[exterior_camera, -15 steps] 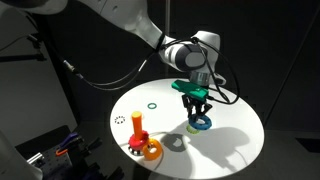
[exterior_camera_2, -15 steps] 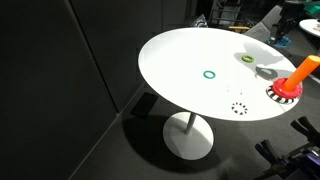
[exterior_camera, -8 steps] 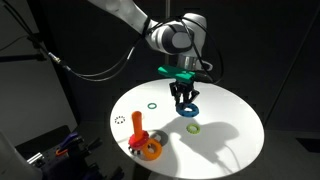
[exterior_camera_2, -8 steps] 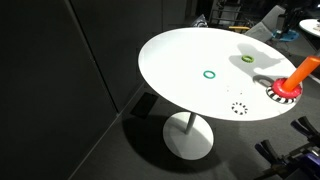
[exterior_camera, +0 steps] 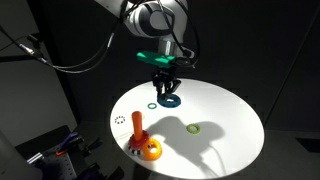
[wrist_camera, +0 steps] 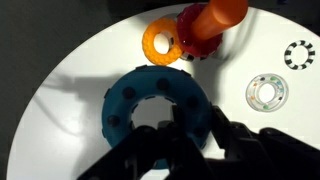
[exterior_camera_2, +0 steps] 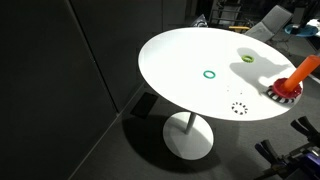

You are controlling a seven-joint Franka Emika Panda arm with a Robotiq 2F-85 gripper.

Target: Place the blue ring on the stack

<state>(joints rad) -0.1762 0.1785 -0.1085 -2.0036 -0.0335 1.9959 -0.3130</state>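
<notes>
Well, gripper point(exterior_camera: 163, 89): I see it pinching the band of the blue ring point(exterior_camera: 169, 100), fingers point(wrist_camera: 226, 132) pressed against it.
Blue ring: hanging in the air over the white table point(exterior_camera: 232, 142), clear of the surface.
Stack point(exterior_camera: 138, 124): the red-orange peg stands upright near the table edge, apart from the blue ring.
Orange ring point(wrist_camera: 150, 46): leaning tilted beside the peg's base, touching it.
Green ring outlines point(exterior_camera: 193, 127): flat on the tabletop.

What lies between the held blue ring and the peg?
In the wrist view, only the orange ring, at the stack's foot, separates it from the blue ring.
</notes>
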